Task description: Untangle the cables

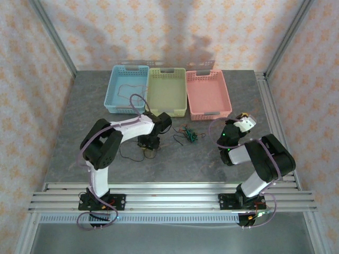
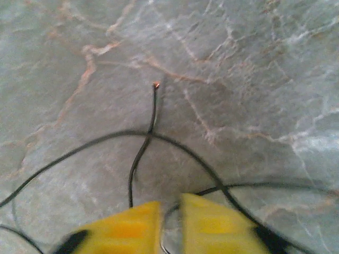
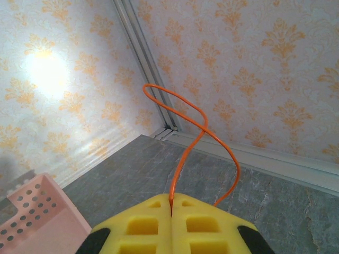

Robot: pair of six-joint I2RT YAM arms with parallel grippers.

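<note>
**A:** From above, how far along is the job?

**B:** Partway at best, I judge. A small knot of thin dark and reddish cables (image 1: 188, 136) lies on the grey marbled bench (image 1: 175, 169) between the two arms, just short of the pink plastic basket. One thin reddish wire (image 1: 127, 89) lies loose in the pale blue plastic basket (image 1: 112, 95), so that one looks dealt with. The knot and the wires at the two grippers are what is left.

**A:** And the left wrist camera?

**B:** The left gripper (image 2: 169, 203) is low over the bench, its yellow jaws drawn in to a narrow slit. A thin black cable with a bare copper tip (image 2: 153, 108) runs away from them, and another black strand arcs across it. A dark loop shows in the slit, but I cannot tell whether it is actually pinched.

**A:** The right wrist camera?

**B:** The right gripper (image 3: 172, 198) is raised and tilted towards the patterned wall. Its jaws are pressed together on a thin orange wire (image 3: 203, 128), which rises from between them, loops over, crosses itself and falls back beside the jaws. The pink perforated basket (image 3: 37, 211) sits below to the left, so this wire looks freed but not yet put away.
</note>
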